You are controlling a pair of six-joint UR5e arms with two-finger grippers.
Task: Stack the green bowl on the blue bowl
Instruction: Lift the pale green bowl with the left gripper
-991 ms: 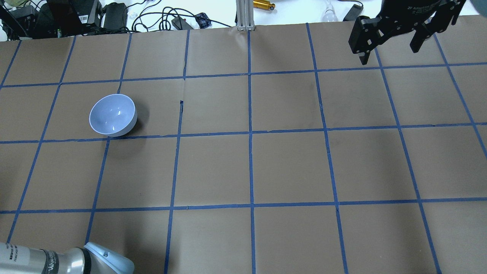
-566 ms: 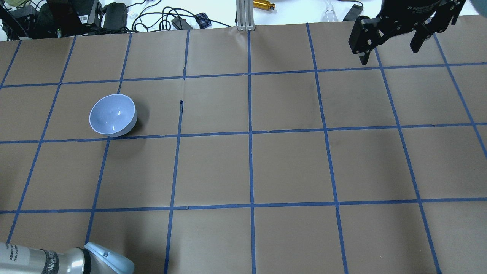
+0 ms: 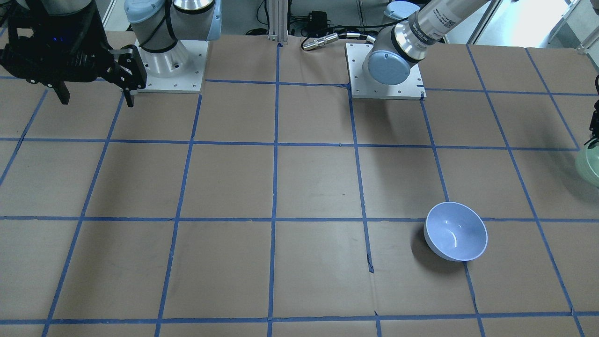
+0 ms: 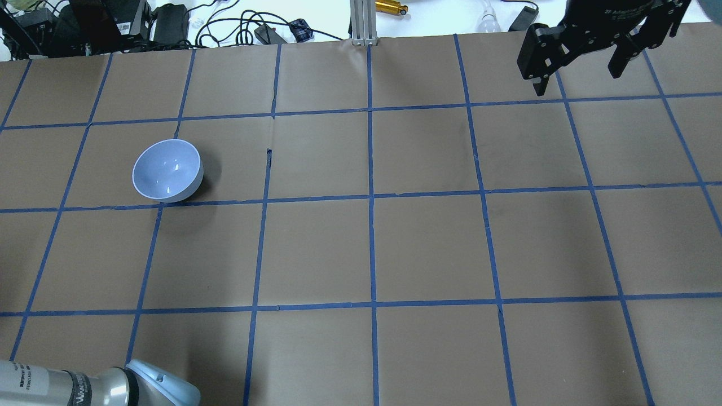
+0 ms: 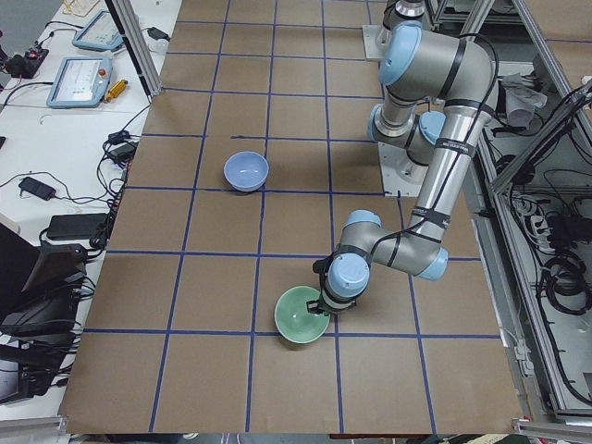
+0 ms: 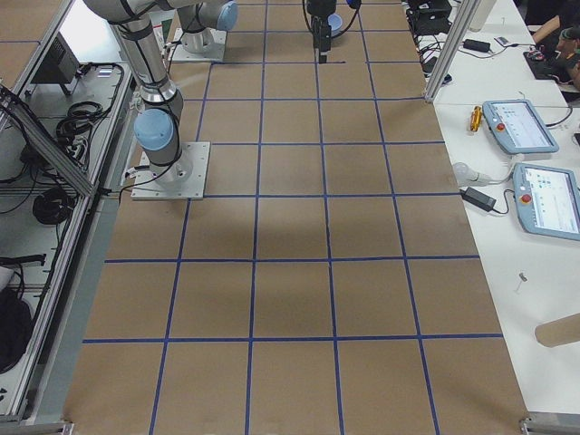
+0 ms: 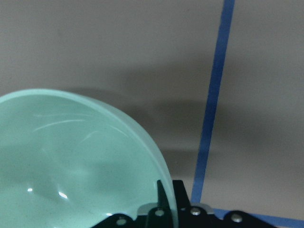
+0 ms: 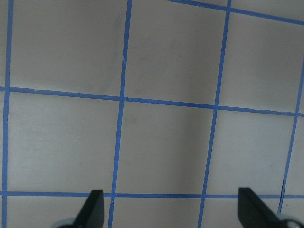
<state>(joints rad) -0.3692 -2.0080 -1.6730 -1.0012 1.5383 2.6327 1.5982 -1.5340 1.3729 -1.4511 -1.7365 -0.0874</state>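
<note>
The green bowl (image 5: 302, 315) sits at the table's left end. It fills the lower left of the left wrist view (image 7: 71, 161) and shows at the right edge of the front view (image 3: 590, 166). My left gripper (image 7: 167, 192) has its jaws close together astride the bowl's rim, one inside and one outside; it also shows in the left view (image 5: 320, 302). I cannot tell whether the bowl rests on the table or is lifted. The blue bowl (image 4: 167, 170) stands upright and empty on the table, also in the front view (image 3: 455, 230). My right gripper (image 4: 581, 67) is open and empty, high over the far right.
Brown paper with a blue tape grid (image 4: 372, 197) covers the table. Cables and power bricks (image 4: 169, 22) lie beyond the far edge. The two arm bases (image 3: 168, 70) stand at the robot's side. Tablets (image 6: 521, 127) lie on a side bench.
The left arm's elbow at the bottom left has shifted slightly. The blue bowl and the right gripper have not visibly moved.
</note>
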